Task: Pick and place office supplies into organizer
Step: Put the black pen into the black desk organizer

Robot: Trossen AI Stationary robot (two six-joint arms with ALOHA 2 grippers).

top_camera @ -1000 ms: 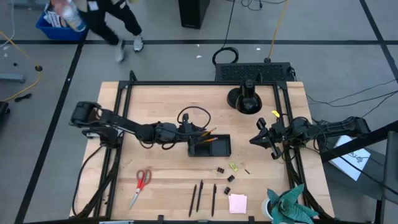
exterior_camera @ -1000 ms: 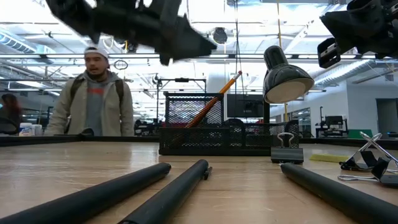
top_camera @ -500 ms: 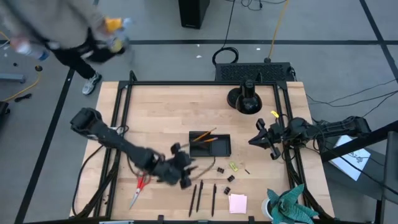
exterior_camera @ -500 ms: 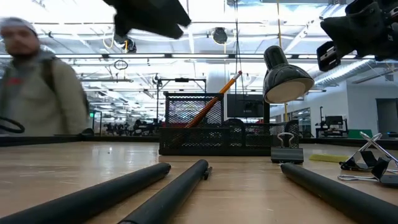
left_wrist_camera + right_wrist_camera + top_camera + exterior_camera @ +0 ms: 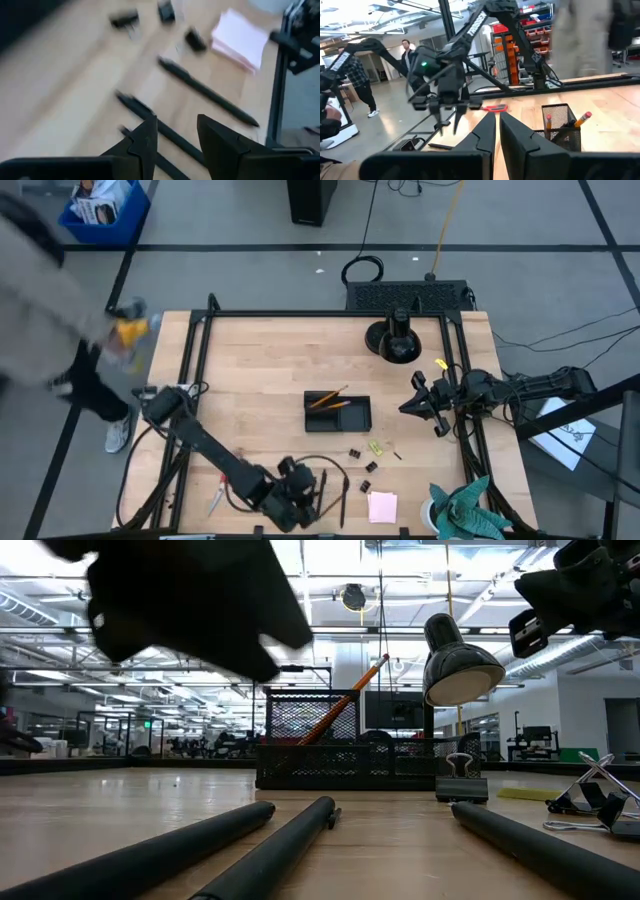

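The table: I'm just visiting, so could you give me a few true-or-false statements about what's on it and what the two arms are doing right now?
1. Two orange pencils stand in the organizer. True.
2. The left gripper hovers over the black pens, fingers open and empty. True.
3. The pink pad is in the organizer. False: it lies on the table near the front edge.
4. The right gripper holds a binder clip. False: it is shut, empty, at the table's right side.
5. The scissors lie in the organizer. False: they lie on the table.

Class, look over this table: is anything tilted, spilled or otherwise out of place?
Nothing looks spilled or damaged. Two pencils lean slanted in the black organizer, one poking above its rim; pens, clips and pink notes lie loose nearby.
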